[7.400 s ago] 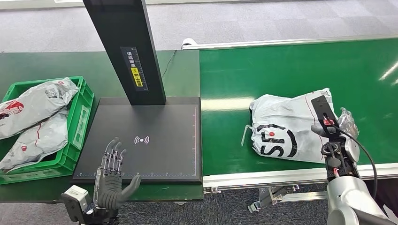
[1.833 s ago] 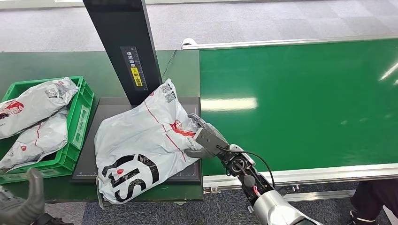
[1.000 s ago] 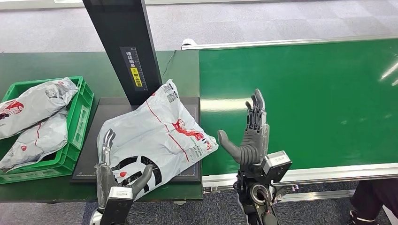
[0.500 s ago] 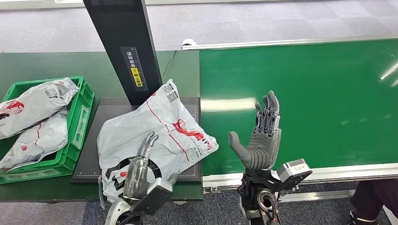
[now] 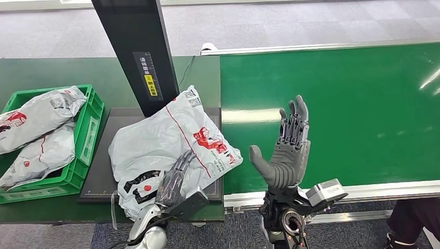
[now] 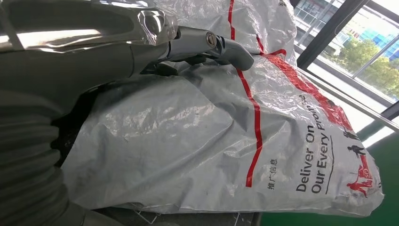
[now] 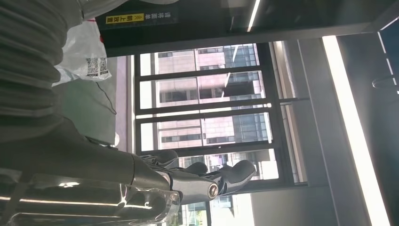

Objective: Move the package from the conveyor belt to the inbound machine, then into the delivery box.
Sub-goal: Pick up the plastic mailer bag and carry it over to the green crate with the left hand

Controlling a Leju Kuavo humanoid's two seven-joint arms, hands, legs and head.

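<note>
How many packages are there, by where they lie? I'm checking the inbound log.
On the black scanner platform: 1, the grey package under the left hand
In the green crate: 2, upper and lower
Total: 3

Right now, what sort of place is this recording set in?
Most likely a parcel sorting or logistics station. A green conveyor belt runs beside a black inbound machine holding a grey courier package, and a green crate holds more mailer bags.

Head view high, looking down; wrist views close, sharing package (image 5: 171, 150).
</note>
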